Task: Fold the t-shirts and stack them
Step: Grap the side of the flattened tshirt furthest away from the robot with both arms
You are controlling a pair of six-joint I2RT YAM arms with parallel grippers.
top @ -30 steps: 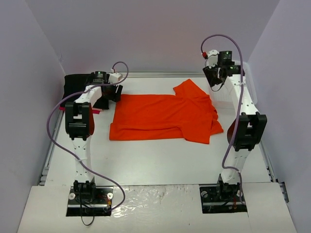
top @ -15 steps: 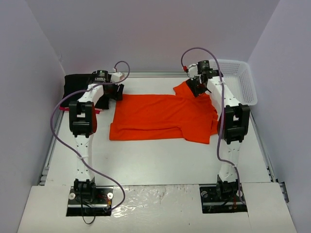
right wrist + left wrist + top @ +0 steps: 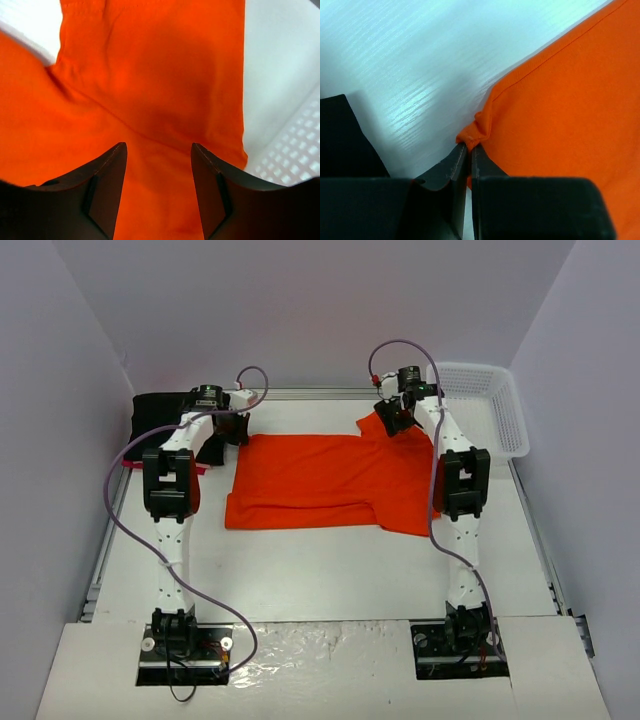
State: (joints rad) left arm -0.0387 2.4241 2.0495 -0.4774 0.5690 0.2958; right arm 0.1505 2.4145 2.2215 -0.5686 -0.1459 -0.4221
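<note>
A bright orange t-shirt [image 3: 330,475] lies spread flat in the middle of the table, one sleeve reaching toward the back right. My left gripper [image 3: 234,430] is down at its far left corner, shut on a pinched bit of the hem [image 3: 472,134]. Over the sleeve [image 3: 150,75] at the shirt's far right hangs my right gripper [image 3: 391,421], open, both fingers just above the cloth with nothing between them [image 3: 159,147]. A folded black t-shirt [image 3: 160,406] lies at the back left. A strip of pink-red cloth [image 3: 197,469] shows beside the left arm.
A white mesh basket [image 3: 482,400] stands at the back right, close to the right arm; its wall shows in the right wrist view [image 3: 295,165]. Grey walls close in the table on three sides. Black cloth [image 3: 342,140] lies just left of the left fingers.
The left gripper has shut on the shirt's corner. The right arm swung left from beside the basket and came down over the sleeve, still open.
</note>
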